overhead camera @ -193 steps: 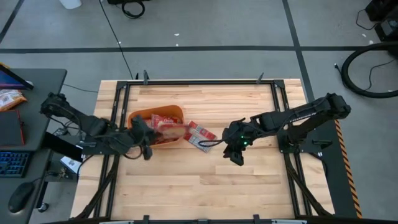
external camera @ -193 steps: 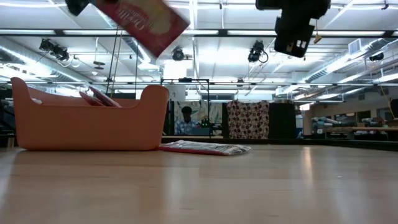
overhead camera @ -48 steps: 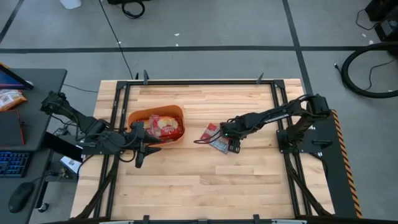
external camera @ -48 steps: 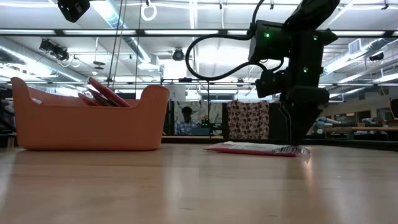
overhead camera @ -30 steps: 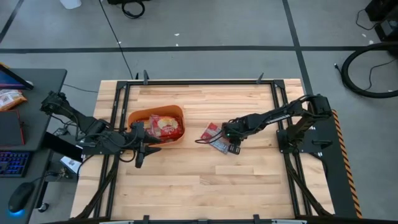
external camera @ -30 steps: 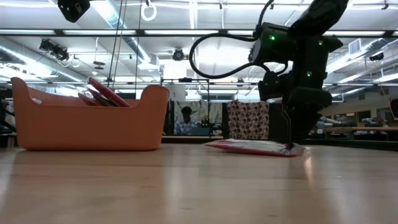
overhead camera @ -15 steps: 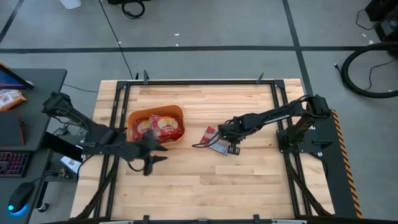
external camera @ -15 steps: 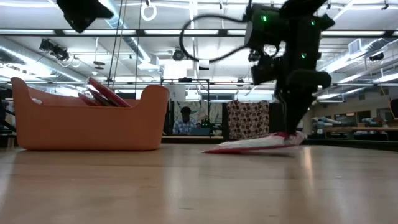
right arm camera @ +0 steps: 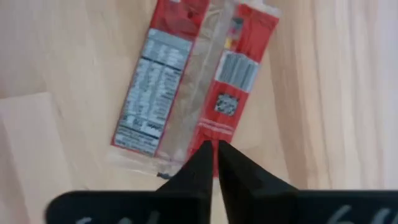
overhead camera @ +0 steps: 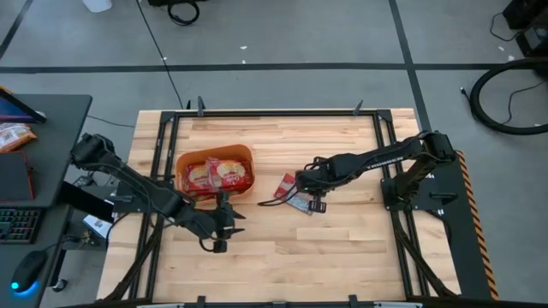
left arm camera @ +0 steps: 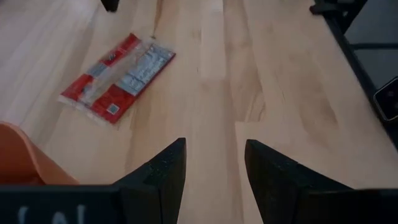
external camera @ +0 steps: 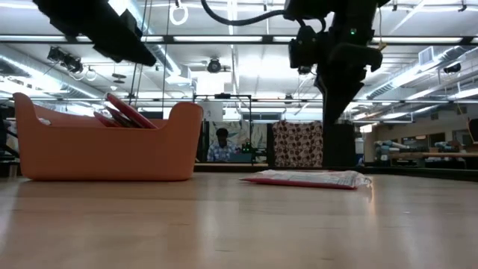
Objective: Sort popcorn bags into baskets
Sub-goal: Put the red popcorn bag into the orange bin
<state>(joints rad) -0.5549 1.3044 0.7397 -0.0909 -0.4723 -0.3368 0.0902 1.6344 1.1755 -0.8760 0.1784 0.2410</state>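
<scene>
One popcorn bag (overhead camera: pixel 289 188), red with a silver panel, lies flat on the wood table right of the orange basket (overhead camera: pixel 184 162); it also shows in the low view (external camera: pixel 306 178) and the left wrist view (left arm camera: pixel 118 78). More popcorn bags (overhead camera: pixel 219 174) stand inside the basket, their tops above its rim (external camera: pixel 123 112). My right gripper (right arm camera: pixel 213 152) is shut and empty, raised above the bag's near end (external camera: pixel 334 112). My left gripper (left arm camera: pixel 214 162) is open and hovers near the basket's near right corner (overhead camera: pixel 228 224), with nothing between its fingers.
The basket's wall (external camera: pixel 104 153) stands tall at the table's left middle. Bare wood lies along the near side (overhead camera: pixel 300 265) and the far side of the table. Black frame rails (overhead camera: pixel 274 113) run along the table's edges.
My right gripper has risen off the loose bag. The bag's right end was tipped up half a second ago and now lies flat on the table again. My left gripper has swung from the basket's near side toward the table's right and near edge.
</scene>
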